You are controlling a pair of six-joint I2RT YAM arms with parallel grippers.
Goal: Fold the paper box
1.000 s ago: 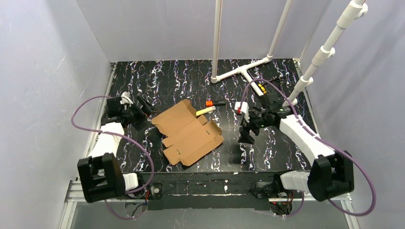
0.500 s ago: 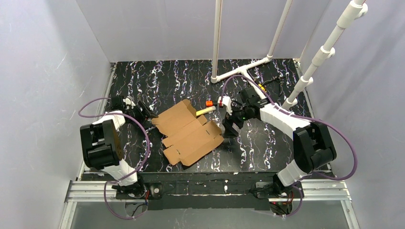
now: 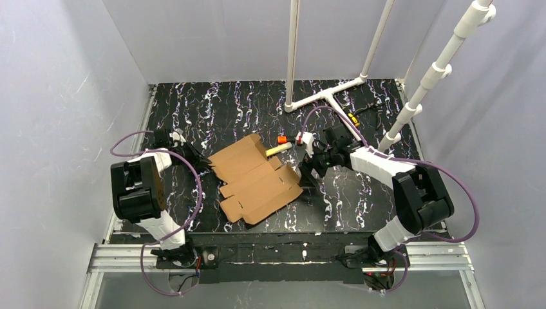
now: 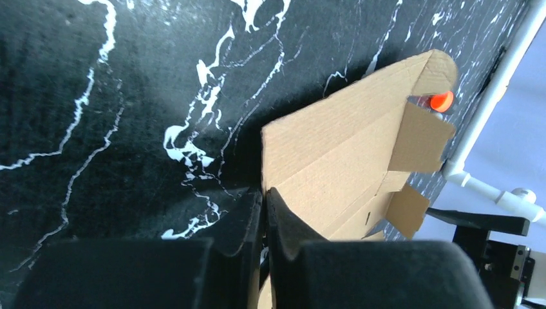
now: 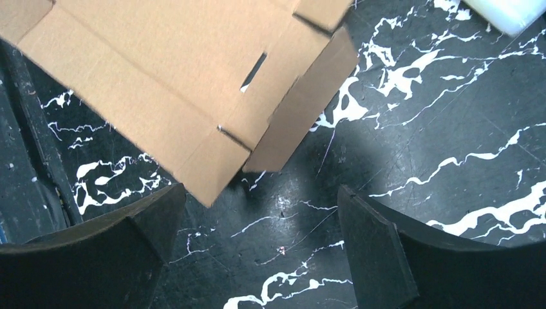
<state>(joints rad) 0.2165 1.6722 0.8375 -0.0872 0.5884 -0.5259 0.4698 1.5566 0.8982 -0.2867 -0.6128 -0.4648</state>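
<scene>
Pale grey walls close in a black tabletop [image 3: 212, 109] veined with white, marble-like streaks. A frame of white plastic pipe [image 3: 322, 96] stands at its far side.

The paper box [image 3: 257, 180] lies near the middle of the tabletop, opened out almost flat and turned at an angle. It is plain brown corrugated card, matte and finely ribbed, cut with straight creases, square tabs and a rounded far flap. In the right wrist view its right corner [image 5: 212, 96] shows a narrow slot, and a short side flap stands up a little from the sheet, its face in shadow.

The left end effector [image 3: 196, 156] meets the box's left corner. In the left wrist view its dark fingers [image 4: 283, 225] are pressed nearly together, a thin slit between them. The card's edge [image 4: 335, 154] runs into that slit, so they look clamped on it.

The right end effector [image 3: 308, 172] hangs just beside the box's right corner, fingers spread wide, the blunt black tips [image 5: 360, 219] over bare tabletop and touching nothing.

A yellow marker [image 3: 278, 149] and a small orange cap [image 3: 281, 138] lie just beyond the box's far edge.
</scene>
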